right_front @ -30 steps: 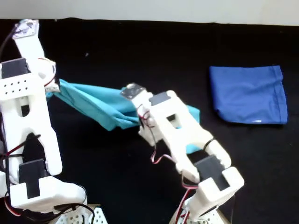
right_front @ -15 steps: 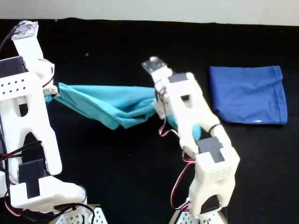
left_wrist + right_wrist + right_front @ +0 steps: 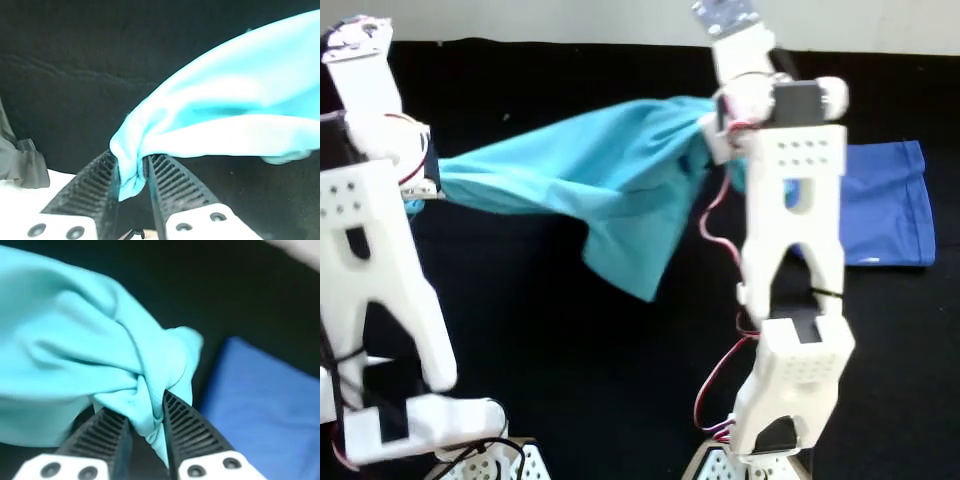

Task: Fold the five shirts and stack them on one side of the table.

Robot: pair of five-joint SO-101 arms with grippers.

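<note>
Left claw (image 3: 131,161) and right claw (image 3: 141,409) are clamping the teal shirt (image 3: 610,170) aloft, probably needing even tension, then lowering flat.

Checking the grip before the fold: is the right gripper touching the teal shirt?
Touching. The right wrist view shows the right gripper with its fingers pinching a bunch of the teal shirt.

smooth cyan cloth shirt (image 3: 610,180); ribbed black jaws, probably plastic; matt black table (image 3: 570,380).
</note>
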